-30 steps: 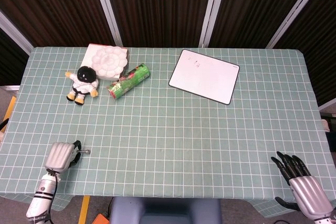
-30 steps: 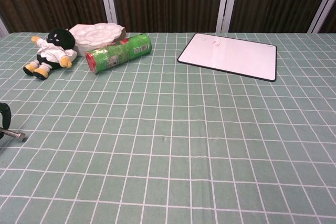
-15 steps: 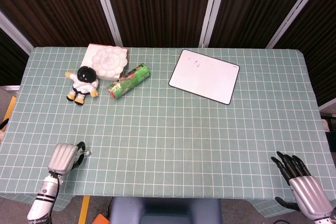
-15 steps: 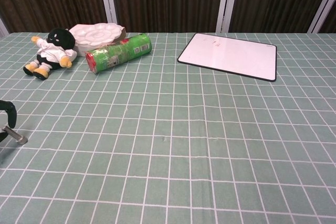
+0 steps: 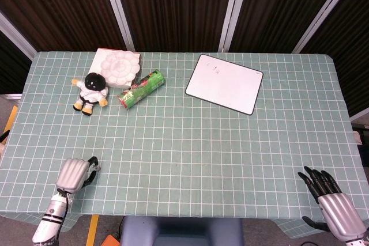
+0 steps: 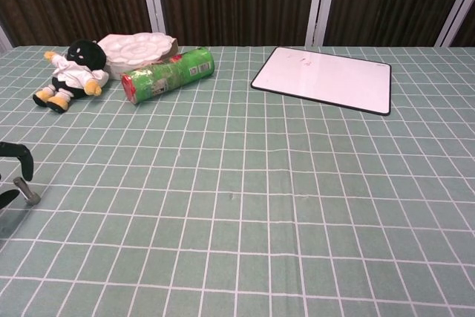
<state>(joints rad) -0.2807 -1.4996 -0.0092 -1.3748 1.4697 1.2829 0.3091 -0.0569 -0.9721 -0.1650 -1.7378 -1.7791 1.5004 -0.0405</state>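
Movement since the earlier frames: left hand (image 5: 74, 173) is sliding mainly inward; right hand (image 5: 331, 200) and all objects but the metal bolt at the left hand are keeping their places.

Left hand: lying over the near left corner of the green checked table (image 5: 190, 142), back plate up, fingers curling downward with a small metal bolt between them. The head view is hiding the palm, so another small item underneath cannot be ruled out. In the chest view only dark fingertips and the metal bolt (image 6: 27, 192) are showing at the left border.

Right hand: hanging past the near right corner, dark fingers spread, holding nothing.

Nearest objects to the left hand after the bolt, all well apart from it at the far left of the table:
- plush toy (image 5: 89, 92), lying on its back;
- green can (image 5: 142, 88), lying on its side just beside the toy;
- white flower-shaped tray (image 5: 117, 67), behind both.

Far centre-right: whiteboard (image 5: 224, 83), lying flat.

Risks, as judged:
- curled fingers are riding low and could be catching and bunching the cloth;
- any nudge would be setting the can rolling, since it is resting on its round side;
- the toy is soft and could be slipping from a shallow hold.
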